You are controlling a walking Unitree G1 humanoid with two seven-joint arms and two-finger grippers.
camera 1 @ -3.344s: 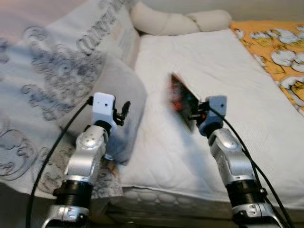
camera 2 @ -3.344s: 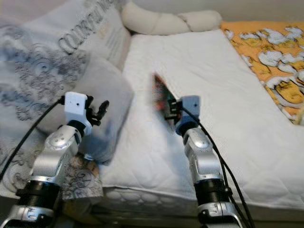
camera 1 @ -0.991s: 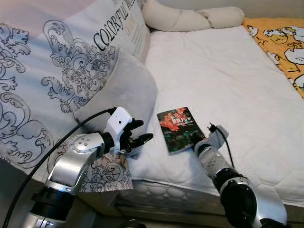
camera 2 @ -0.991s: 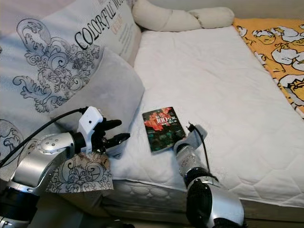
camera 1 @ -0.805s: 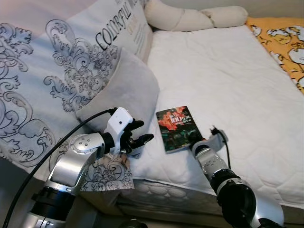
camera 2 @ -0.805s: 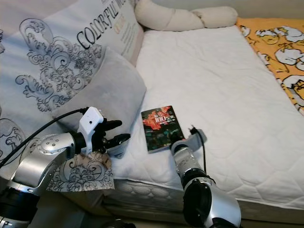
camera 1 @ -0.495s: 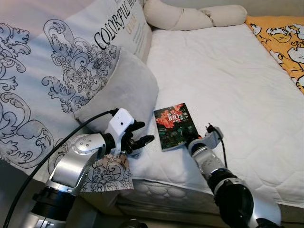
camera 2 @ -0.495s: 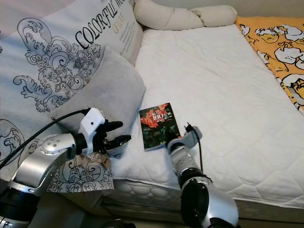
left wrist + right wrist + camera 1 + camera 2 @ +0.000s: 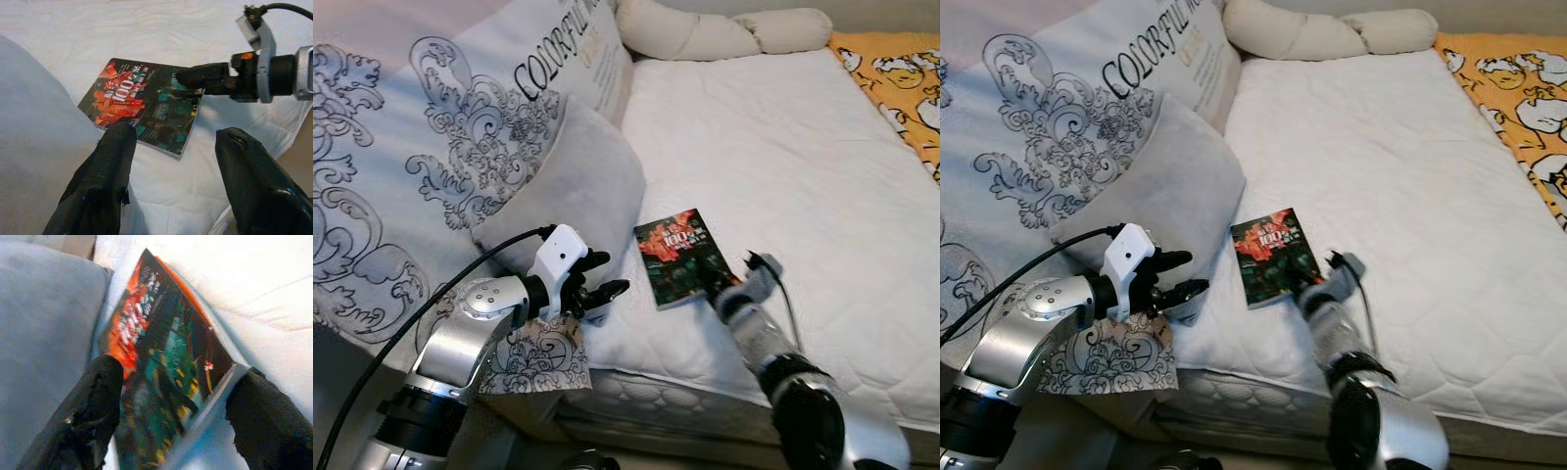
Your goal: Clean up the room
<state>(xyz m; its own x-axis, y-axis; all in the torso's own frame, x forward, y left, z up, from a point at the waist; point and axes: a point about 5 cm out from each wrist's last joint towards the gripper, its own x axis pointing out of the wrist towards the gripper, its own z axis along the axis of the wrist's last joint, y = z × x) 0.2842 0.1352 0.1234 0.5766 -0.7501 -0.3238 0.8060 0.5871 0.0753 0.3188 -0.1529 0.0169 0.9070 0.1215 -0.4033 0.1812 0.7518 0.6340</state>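
Observation:
A paperback book with a red and green cover lies flat on the white mattress near its front edge. My right gripper is open at the book's near right corner, one finger on each side of the cover. The left wrist view shows one right finger lying over the book's edge. My left gripper is open and holds nothing. It hovers just left of the book, by the front corner of the grey pillow.
A large patterned white cushion leans behind the grey pillow on the left. A beige roll cushion lies at the head of the bed and an orange printed blanket at the far right. The mattress edge drops off right under both arms.
About three seconds ago my right gripper held the book up on edge above the bed; now it lies flat. The right forearm is blurred and has shifted slightly right. The left arm has moved sideways and its gripper has turned.

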